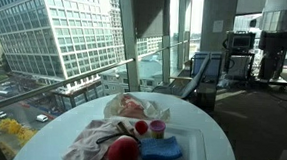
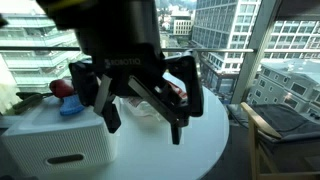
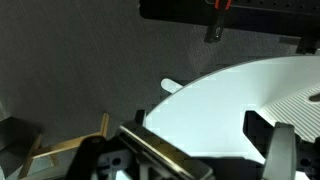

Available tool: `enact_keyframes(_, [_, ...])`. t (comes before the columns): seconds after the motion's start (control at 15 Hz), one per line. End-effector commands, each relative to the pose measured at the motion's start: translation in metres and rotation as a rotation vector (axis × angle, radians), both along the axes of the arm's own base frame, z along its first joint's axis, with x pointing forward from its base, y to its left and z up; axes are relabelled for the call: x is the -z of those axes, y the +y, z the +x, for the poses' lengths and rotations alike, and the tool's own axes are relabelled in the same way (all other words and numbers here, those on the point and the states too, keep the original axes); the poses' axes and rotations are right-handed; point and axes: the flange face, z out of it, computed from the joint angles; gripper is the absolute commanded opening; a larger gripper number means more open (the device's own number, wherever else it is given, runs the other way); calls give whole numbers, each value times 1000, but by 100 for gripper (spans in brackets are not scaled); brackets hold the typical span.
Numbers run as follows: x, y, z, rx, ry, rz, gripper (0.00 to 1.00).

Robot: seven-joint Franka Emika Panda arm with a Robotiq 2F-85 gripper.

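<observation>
the clear bag with red stuff inside sat on the round white table, just behind a red ball and a blue cloth. looked light, crinkly and slippery imo, so i'd pinch the bunched top. claw hung wide apart over the table's edge, holding nothing.

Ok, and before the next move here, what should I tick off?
1. Jaws open: ok; the gripper stands wide, nothing between its fingers.
2. Clear of the table: ok; it hangs above the top.
3. Things lying steady: ok; red ball and blue item rest on the white box, clear pack on the table.
4. Wrist view on a thing: not ok; it shows the table's edge, floor, a chair and part of the white box.
5. Gap to the white box: cannot tell.
</observation>
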Motion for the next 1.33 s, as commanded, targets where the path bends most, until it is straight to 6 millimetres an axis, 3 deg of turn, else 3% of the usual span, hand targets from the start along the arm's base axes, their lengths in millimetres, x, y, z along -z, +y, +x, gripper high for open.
enact_keyframes(0.0, [1,0,0,0,6,1,100])
enact_keyframes(0.67, [3,0,0,1,14,2,100])
enact_keyframes(0.87, [13,1,19,-18,-24,-13,100])
enact_keyframes(1.27, [55,15,91,-115,-108,-1,100])
